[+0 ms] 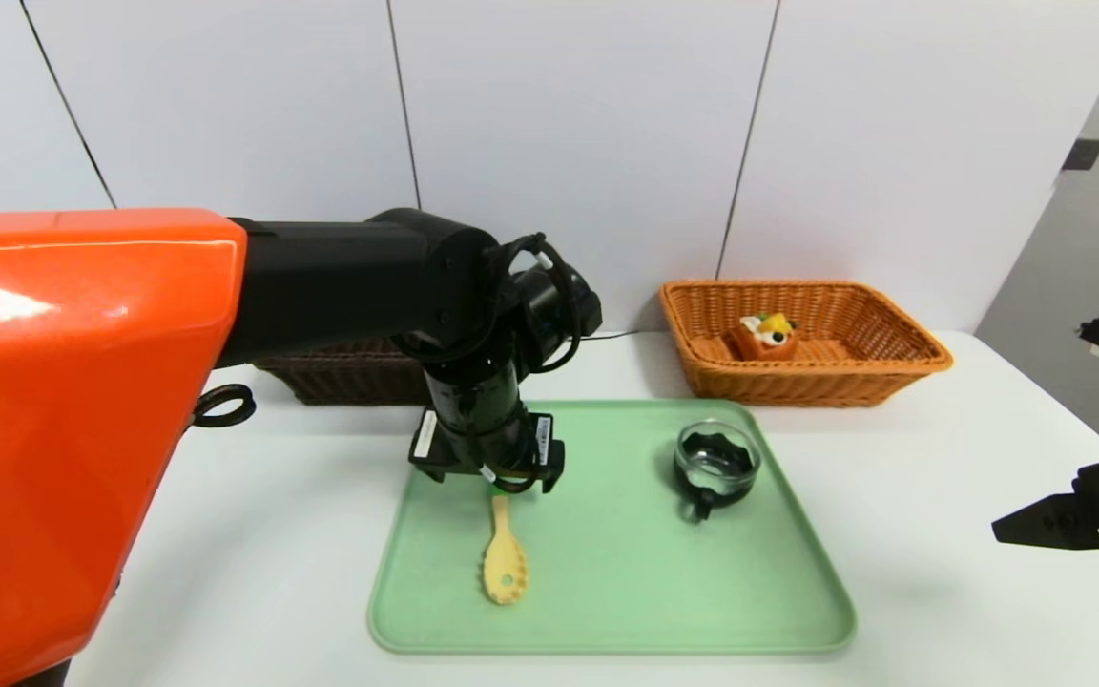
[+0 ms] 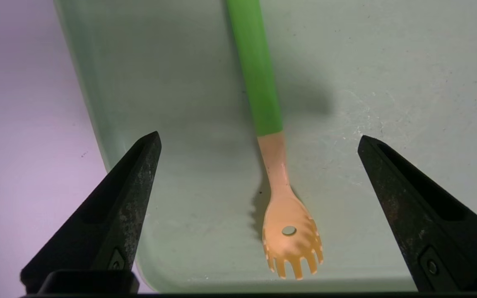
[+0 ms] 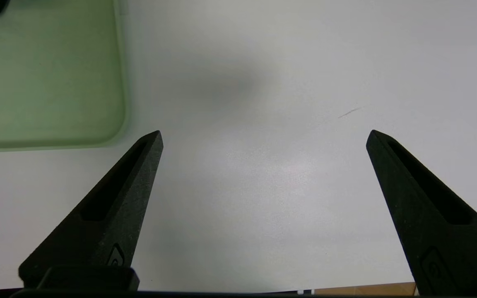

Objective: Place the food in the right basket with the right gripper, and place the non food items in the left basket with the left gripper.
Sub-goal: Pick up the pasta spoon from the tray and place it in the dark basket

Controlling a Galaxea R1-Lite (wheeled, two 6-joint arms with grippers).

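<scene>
While the left hand [image 2: 259, 140] is hovering wide open and empty above it, the yellow slotted spoon [image 1: 504, 563] is lying on the green tray [image 1: 607, 611]: light, stiff, slick plastic, best pinched across the green handle [image 2: 257, 70].

**Where everything sits**

You have a tray [image 1: 607, 611] in the middle of the table [image 1: 941, 534]. On it, the spoon [image 1: 504, 563] lies to the left and the glass cup [image 1: 716, 463] to the right. Behind the tray, the right basket [image 1: 802, 372] holds the cake [image 1: 767, 336]; the left basket [image 1: 349, 377] sits behind your left arm
</scene>
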